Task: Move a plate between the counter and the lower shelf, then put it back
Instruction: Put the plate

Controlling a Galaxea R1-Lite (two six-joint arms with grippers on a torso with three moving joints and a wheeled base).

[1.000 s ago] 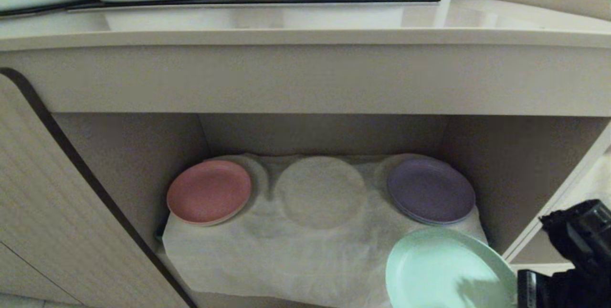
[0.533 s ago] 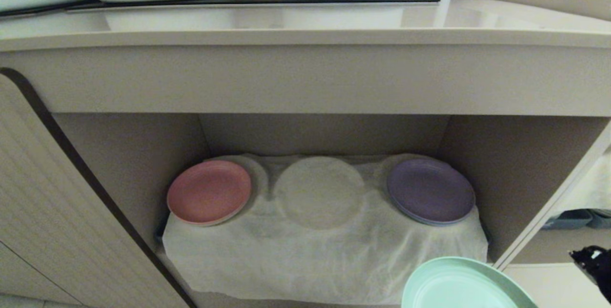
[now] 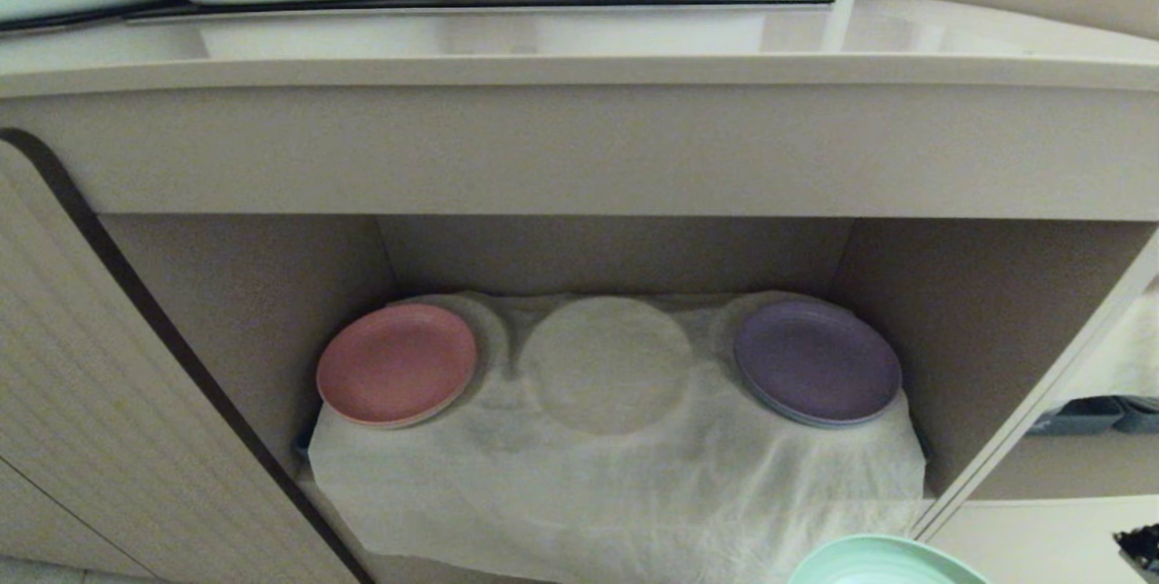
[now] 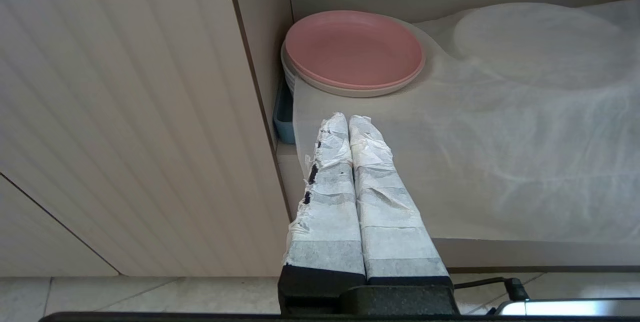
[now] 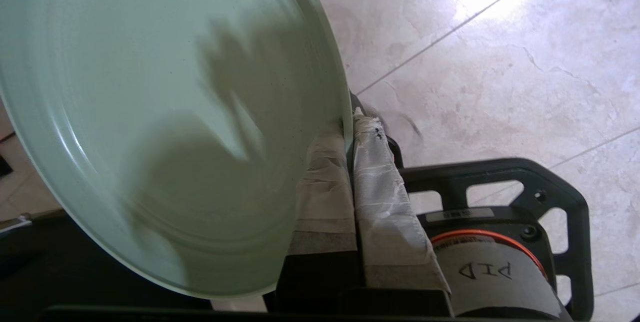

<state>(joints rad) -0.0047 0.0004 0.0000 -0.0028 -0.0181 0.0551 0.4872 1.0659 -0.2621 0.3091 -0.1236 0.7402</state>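
Beige lower shelf (image 3: 905, 294) fills the head view, the mint-green matte plate (image 3: 883, 564) barely seen below; its rim is shown clamped by the right gripper (image 5: 350, 127) jaws over floor tiles (image 5: 500, 62). Left gripper (image 4: 348, 121) jaws are pressed together.

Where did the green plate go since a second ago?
The right gripper, still pinching the plate by its rim, pulled it back and down, so only its top edge shows in the head view. The pink plate, purple plate and left gripper stayed put.

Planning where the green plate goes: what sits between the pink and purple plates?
Only a bare round bump in the white cloth, seen in the head view, between pink plate and purple plate.
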